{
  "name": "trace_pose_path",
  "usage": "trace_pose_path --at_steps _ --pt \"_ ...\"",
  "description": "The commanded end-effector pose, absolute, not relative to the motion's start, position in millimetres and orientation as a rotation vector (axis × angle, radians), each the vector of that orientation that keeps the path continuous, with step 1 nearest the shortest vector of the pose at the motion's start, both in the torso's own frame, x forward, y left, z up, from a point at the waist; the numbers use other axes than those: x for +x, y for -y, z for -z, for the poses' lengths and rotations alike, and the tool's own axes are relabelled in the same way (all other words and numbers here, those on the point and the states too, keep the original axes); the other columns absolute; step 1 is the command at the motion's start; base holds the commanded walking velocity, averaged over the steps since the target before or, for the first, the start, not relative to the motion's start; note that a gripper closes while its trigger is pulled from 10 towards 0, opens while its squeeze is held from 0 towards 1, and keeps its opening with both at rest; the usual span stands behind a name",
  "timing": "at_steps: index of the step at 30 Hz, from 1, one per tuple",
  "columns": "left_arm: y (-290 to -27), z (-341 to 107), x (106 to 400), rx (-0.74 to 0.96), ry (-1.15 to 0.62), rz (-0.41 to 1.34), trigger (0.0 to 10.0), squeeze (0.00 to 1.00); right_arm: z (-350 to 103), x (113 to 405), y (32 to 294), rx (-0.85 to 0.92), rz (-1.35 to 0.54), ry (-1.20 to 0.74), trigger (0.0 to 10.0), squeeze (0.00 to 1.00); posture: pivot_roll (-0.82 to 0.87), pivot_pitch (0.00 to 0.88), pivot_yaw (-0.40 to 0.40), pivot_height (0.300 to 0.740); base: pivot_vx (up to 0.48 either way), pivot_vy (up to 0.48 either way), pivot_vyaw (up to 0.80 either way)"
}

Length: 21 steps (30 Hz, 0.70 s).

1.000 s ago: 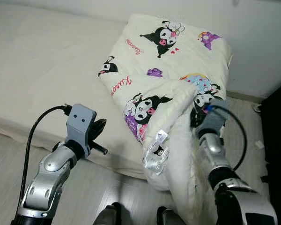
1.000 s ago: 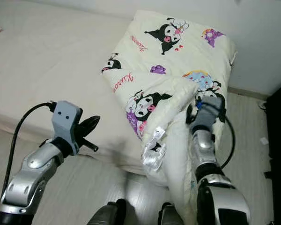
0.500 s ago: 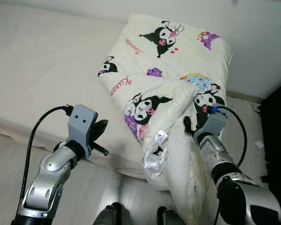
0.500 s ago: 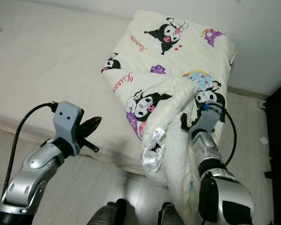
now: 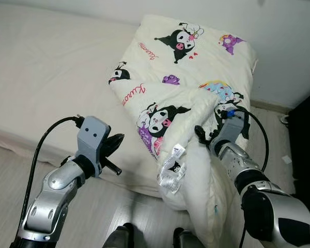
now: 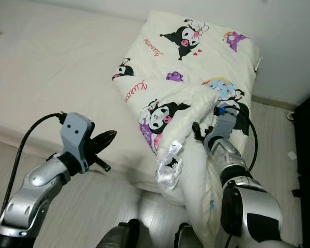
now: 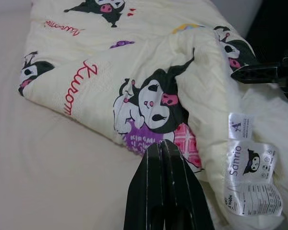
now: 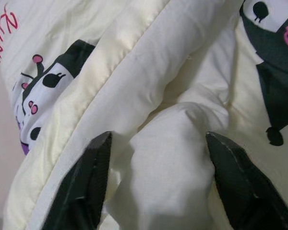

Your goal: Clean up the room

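A cream comforter (image 5: 181,67) printed with black cartoon characters lies folded at the right end of the bed, and one part hangs over the bed's edge toward the floor. Its white label (image 5: 170,170) dangles from the hanging part. My right gripper (image 8: 158,143) is open, its two fingers (image 8: 81,187) set on either side of a bulging fold of the comforter. Seen from the head, it (image 5: 200,133) points left into the hanging fold. My left gripper (image 5: 118,139) is shut and empty, hovering over the bed's near edge to the left of the comforter, pointing at it (image 7: 162,143).
The bare cream mattress (image 5: 51,67) stretches to the left. Pale wooden floor (image 5: 93,212) runs along the bed's near side, with my feet (image 5: 119,238) at the bottom. A dark piece of furniture (image 5: 306,134) stands at the right edge, by the white wall (image 5: 289,46).
My right gripper has turned and swung left and down onto the comforter, so its fingers now straddle the hanging fold. The left arm has drifted slightly right.
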<state>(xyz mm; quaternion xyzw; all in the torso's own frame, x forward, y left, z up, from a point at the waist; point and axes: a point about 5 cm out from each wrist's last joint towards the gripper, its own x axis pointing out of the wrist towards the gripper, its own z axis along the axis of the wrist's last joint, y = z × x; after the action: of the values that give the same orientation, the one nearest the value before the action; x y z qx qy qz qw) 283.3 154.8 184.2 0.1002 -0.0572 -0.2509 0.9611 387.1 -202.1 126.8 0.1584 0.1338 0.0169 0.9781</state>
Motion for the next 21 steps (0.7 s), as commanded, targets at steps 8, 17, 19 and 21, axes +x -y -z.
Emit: trace_pose_path --at_steps 8,17,19,21 --pt "-162 -179 281 0.234 0.087 0.507 10.0 0.0 -114 382 201 0.447 -0.007 -0.318 0.0 0.0 0.19 0.346 0.03 0.74 0.0 0.0 0.0" --pt "-165 -180 282 0.237 0.093 0.495 10.0 0.0 -119 384 202 0.443 -0.013 -0.286 0.0 0.0 0.19 0.344 0.028 0.74 0.0 0.0 0.0" --pt "-170 -184 284 0.234 0.104 0.471 10.0 0.0 -125 387 200 0.434 -0.033 -0.249 0.0 0.0 0.19 0.341 0.024 0.74 0.0 0.0 0.0" --pt "-171 -184 284 0.238 0.105 0.469 10.0 0.0 -127 387 198 0.43 -0.047 -0.245 0.0 0.0 0.19 0.341 0.024 0.74 0.0 0.0 0.0"
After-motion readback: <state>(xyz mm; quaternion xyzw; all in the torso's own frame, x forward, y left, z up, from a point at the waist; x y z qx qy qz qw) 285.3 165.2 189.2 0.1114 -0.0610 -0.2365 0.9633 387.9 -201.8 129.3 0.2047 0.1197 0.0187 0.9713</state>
